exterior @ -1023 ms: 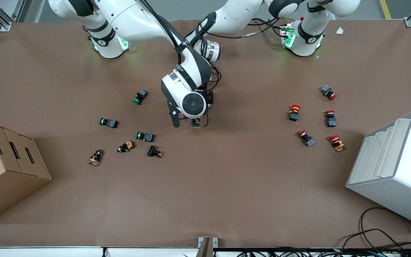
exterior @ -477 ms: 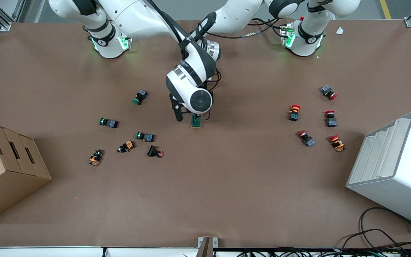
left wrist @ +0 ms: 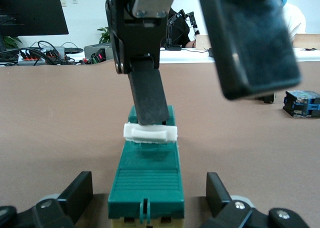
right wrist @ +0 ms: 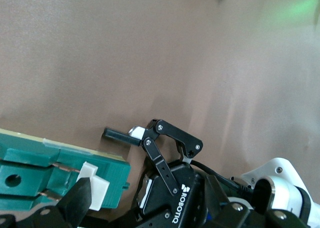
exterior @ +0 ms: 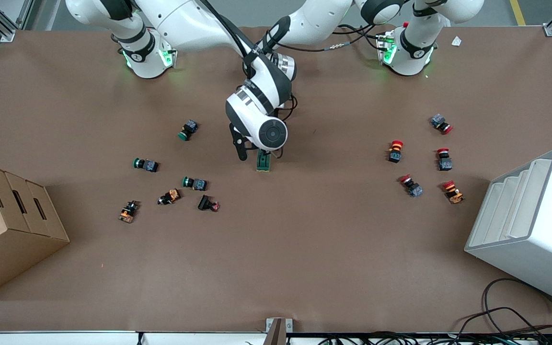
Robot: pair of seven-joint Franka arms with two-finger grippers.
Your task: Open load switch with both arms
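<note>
Green switch (exterior: 263,162) lies mid-table, well inside every edge. Left gripper (left wrist: 145,200) straddles it, spread, not gripping. Right gripper (left wrist: 200,68), spread, has one finger on the white toggle (left wrist: 150,133); opening looks unfinished.

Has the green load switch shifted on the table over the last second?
Cannot tell for the first half second, when the right arm's wrist hid most of it. Since then, no: the dark-green block load switch keeps its spacing from the green-capped push-button.

Load switch (exterior: 263,163): farther end hidden under right arm's wrist (exterior: 262,129). Both grippers mostly concealed in front view. Carton (exterior: 3,225) cut by frame edge.
</note>
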